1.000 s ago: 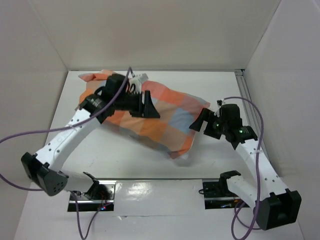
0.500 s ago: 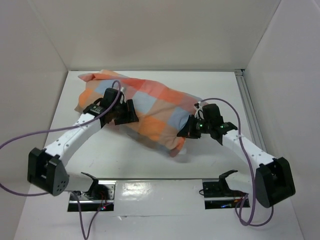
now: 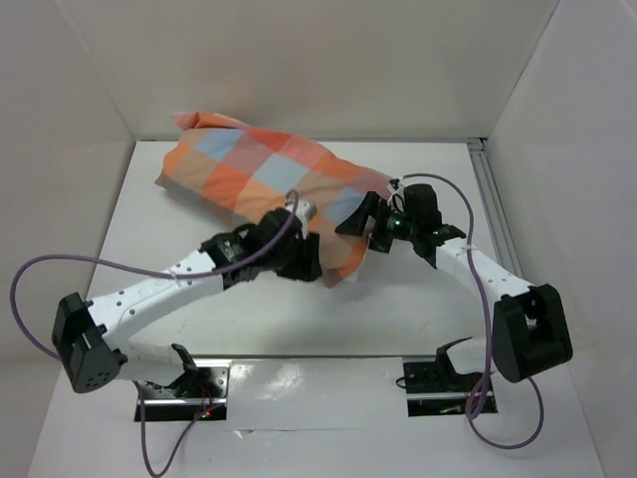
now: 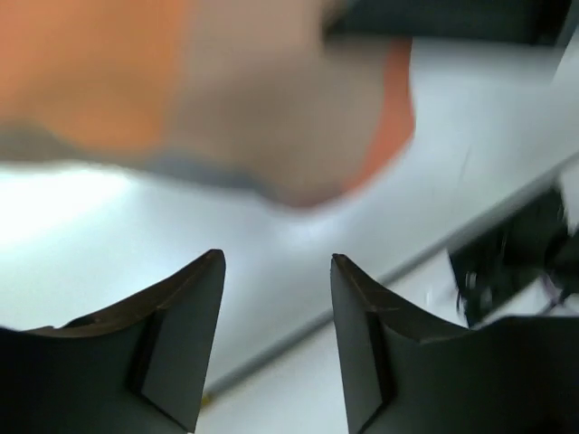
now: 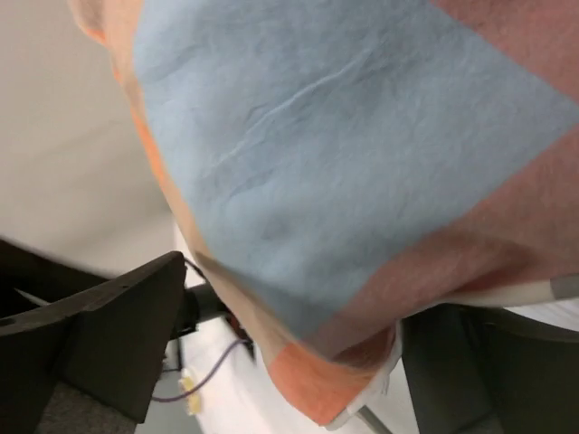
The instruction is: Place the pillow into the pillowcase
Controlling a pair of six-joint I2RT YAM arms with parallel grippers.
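Note:
The pillowcase (image 3: 264,174), checked in orange, blue-grey and tan, lies stuffed and slanting from the back left corner toward the middle of the table. A thin white edge of the pillow (image 5: 384,387) peeks out at its near end. My left gripper (image 3: 304,261) is well above the table at the case's near end, open, with only the table between its fingers (image 4: 185,334); the blurred cloth hangs beyond them. My right gripper (image 3: 366,227) is at the same end from the right, its jaws wide, with the case's bulging corner (image 5: 344,181) between them and the left finger clear of the cloth.
White walls enclose the table on the left, back and right; the case's far end leans on the back wall (image 3: 299,70). A metal rail (image 3: 488,189) runs along the right edge. Purple cables loop from both arms. Mount plates (image 3: 328,383) lie at the near edge.
The stuffed case has been pushed back and left, its far end rising against the wall. My left gripper moved from its left side to its near end; my right gripper closed in there.

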